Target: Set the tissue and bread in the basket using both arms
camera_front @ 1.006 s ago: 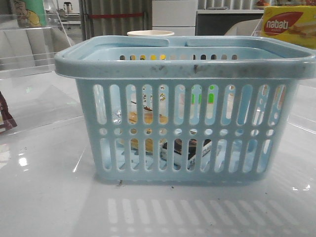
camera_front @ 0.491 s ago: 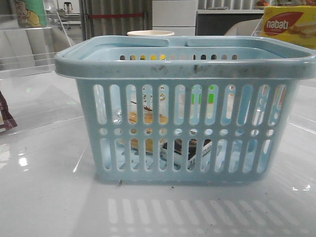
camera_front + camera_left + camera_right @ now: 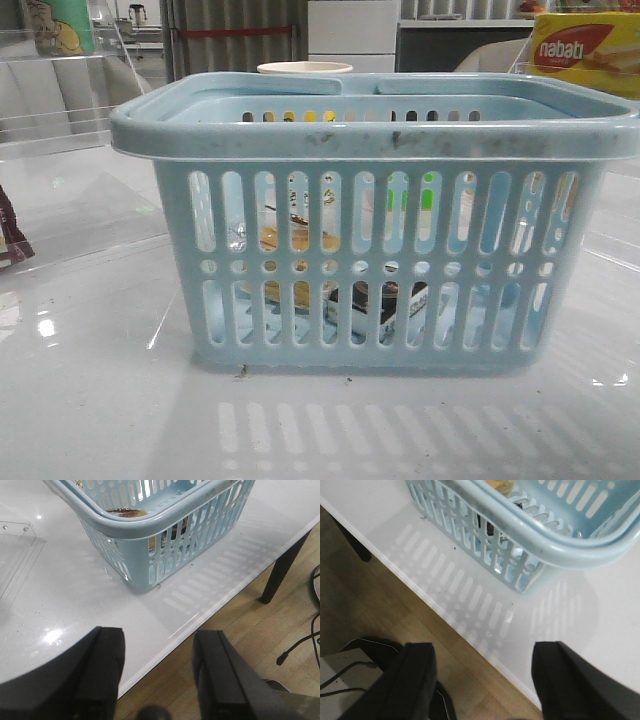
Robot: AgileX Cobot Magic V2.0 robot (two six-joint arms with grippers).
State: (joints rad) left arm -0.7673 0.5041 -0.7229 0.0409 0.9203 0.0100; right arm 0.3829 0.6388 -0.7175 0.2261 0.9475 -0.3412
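One big white table [image 3: 90,400] holds the blue basket [image 3: 370,130], and inside it, low down behind the slots, I can see the golden bread [image 3: 295,240] with the black-and-white tissue [image 3: 385,300] just beside it on the basket floor. Behind the basket are a yellow box [image 3: 585,50] far off on my right and a dark packet [image 3: 12,245] at the table's left edge. My left gripper [image 3: 157,675] and my right gripper [image 3: 482,680] are both spread wide with nothing in them, hanging over the table's near edge, away from the basket.
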